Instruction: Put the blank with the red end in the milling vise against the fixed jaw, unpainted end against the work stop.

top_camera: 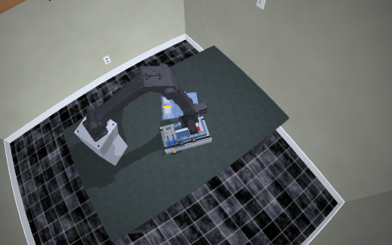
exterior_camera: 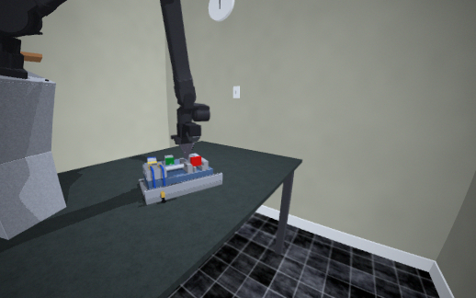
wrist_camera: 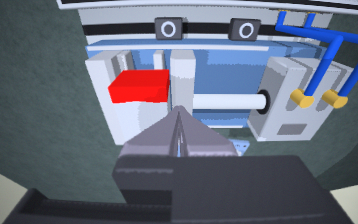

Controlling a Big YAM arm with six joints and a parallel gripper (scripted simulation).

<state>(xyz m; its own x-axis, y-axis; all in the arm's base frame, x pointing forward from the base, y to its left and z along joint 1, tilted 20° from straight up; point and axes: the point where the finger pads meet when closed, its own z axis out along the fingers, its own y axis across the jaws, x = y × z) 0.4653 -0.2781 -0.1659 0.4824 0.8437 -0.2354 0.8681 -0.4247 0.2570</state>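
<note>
The red-ended blank lies in the vise between the fixed jaw and the moving jaw. In the wrist view its red end points toward the slotted rail and its white body toward my gripper. Its long side looks close to the fixed jaw; contact cannot be told. The work stop and the contact at the unpainted end are hidden. My gripper is shut and empty, its tips by the moving jaw, beside the blank. The yellow-ended blank is on the blue plate; the green-ended blank shows behind the vise.
The hose block with blue hoses stands at the vise's other end, joined to the moving jaw by a white rod. The slotted rail runs along one side. The arm partly covers the plate in the top view.
</note>
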